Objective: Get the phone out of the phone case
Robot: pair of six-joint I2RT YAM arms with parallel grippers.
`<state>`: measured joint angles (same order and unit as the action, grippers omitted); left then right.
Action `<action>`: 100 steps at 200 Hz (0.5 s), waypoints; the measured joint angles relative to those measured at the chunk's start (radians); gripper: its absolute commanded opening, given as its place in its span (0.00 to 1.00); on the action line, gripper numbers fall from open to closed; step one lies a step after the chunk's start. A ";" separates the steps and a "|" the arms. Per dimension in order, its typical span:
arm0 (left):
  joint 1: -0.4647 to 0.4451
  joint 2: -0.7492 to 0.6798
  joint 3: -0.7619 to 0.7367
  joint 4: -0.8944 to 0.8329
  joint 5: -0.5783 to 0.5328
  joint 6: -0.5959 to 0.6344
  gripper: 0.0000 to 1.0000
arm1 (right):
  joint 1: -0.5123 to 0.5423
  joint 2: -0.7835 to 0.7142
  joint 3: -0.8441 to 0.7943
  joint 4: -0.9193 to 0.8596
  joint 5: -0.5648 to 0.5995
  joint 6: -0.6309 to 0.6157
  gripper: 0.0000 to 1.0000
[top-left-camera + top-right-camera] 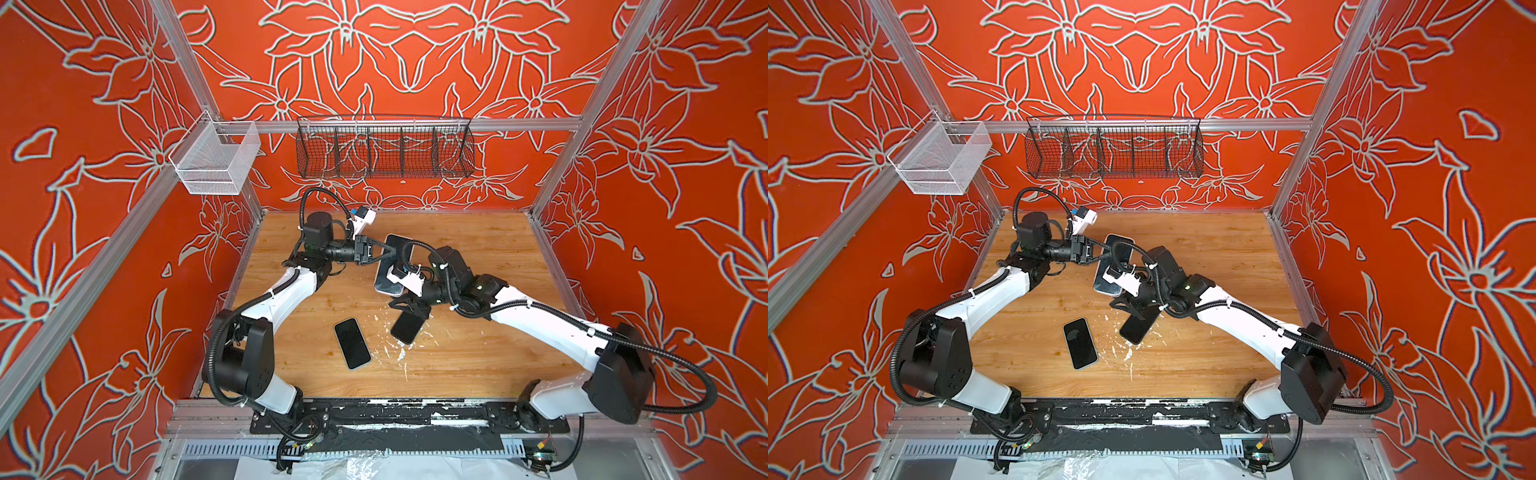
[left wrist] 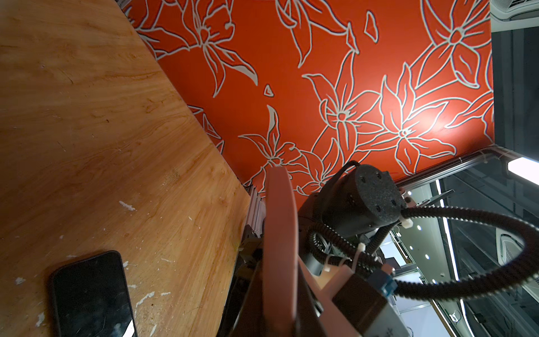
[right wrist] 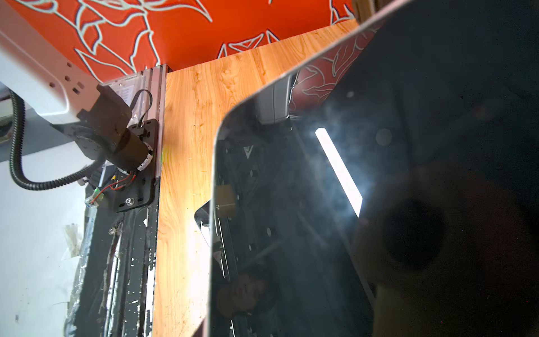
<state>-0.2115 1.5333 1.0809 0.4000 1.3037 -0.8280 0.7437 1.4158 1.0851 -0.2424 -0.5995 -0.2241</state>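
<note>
Hold the phone case point(image 1: 388, 286) steady in the closed left gripper point(image 1: 393, 250), at mid-table. Take the phone point(image 1: 406, 332), still in its case, out with the right gripper point(image 1: 409, 311) and set it down flat on the table point(image 1: 478, 249) before backing away, clear of the two other phones nearby.

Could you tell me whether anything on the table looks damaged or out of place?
Yes: white flecks and scratches litter the wooden table beside the loose phone, like chipped paint; the black mounting rail along the front edge is scuffed white too.
</note>
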 measured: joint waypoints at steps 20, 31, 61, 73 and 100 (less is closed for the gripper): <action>-0.003 0.000 0.000 0.000 0.003 0.001 0.00 | -0.026 -0.006 0.000 -0.003 -0.053 0.018 0.36; -0.004 0.000 0.000 0.000 0.003 0.002 0.00 | -0.040 -0.013 0.000 -0.006 -0.082 0.026 0.36; -0.004 0.000 0.000 -0.001 0.005 0.015 0.00 | -0.069 -0.020 0.000 -0.011 -0.165 0.055 0.35; -0.004 0.000 0.000 -0.003 0.008 0.021 0.00 | -0.075 -0.020 0.000 -0.011 -0.195 0.066 0.35; -0.005 0.000 -0.001 -0.012 0.012 0.037 0.00 | -0.082 -0.020 0.000 -0.011 -0.257 0.084 0.35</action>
<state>-0.2161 1.5333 1.0801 0.3882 1.3155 -0.7914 0.6621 1.3960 1.0855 -0.2535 -0.8566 -0.1402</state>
